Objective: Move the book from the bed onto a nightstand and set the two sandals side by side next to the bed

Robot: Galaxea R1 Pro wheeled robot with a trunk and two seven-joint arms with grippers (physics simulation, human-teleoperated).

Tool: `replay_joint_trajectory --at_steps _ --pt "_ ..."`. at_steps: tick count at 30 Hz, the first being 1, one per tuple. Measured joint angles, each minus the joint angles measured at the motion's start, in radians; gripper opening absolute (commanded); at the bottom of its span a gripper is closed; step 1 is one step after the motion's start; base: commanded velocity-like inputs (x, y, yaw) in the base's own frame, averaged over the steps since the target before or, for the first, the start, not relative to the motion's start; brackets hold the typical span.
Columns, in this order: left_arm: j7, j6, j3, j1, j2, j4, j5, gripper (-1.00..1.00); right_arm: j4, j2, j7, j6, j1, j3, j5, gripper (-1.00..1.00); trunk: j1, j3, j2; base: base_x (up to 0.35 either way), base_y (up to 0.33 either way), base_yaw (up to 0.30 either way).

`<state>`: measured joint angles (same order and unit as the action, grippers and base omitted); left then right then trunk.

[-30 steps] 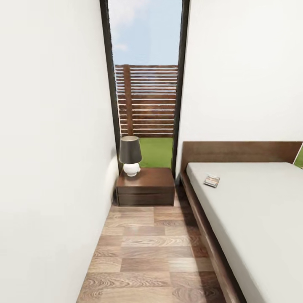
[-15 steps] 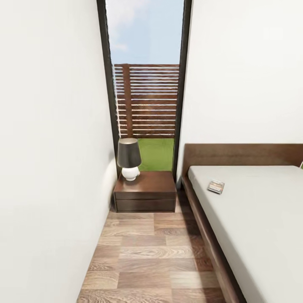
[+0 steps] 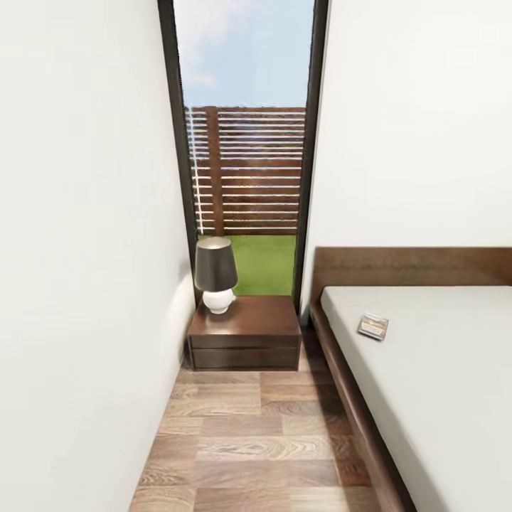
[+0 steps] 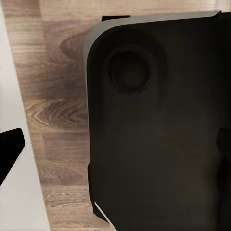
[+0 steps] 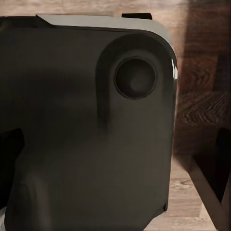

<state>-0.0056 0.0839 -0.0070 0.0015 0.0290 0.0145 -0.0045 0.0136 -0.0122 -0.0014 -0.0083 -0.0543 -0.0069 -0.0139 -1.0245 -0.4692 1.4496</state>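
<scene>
In the head view the book (image 3: 373, 326), a small thin paperback, lies flat on the pale mattress of the bed (image 3: 441, 384), near its left edge and close to the dark headboard. The nightstand (image 3: 245, 334), dark brown and square, stands left of the bed under a tall window. The sandals are out of view. In the left wrist view my left gripper (image 4: 115, 149) stands open over my dark base, one fingertip (image 4: 10, 147) at the picture's edge. My right gripper (image 5: 115, 149) is open as well, also over the base.
A lamp (image 3: 215, 274) with a dark shade and white base takes up the nightstand's left part. A white wall (image 3: 78, 284) closes the aisle's left side. The wood-plank floor (image 3: 263, 441) forms a narrow lane between wall and bed frame (image 3: 355, 419).
The whole head view has shifted: the camera has moved forward along the aisle, so nightstand, lamp and book sit lower and a little larger. Nothing in the room has moved.
</scene>
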Motion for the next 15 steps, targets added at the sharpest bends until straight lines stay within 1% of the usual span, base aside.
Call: replay_joint_trajectory --at_steps 15 --pt "0.000 0.000 0.000 0.000 0.000 0.000 0.000 1.00 -0.001 0.000 0.000 0.000 0.000 0.000 0.000 1.00 0.000 0.000 0.000 0.292 0.000 0.000"
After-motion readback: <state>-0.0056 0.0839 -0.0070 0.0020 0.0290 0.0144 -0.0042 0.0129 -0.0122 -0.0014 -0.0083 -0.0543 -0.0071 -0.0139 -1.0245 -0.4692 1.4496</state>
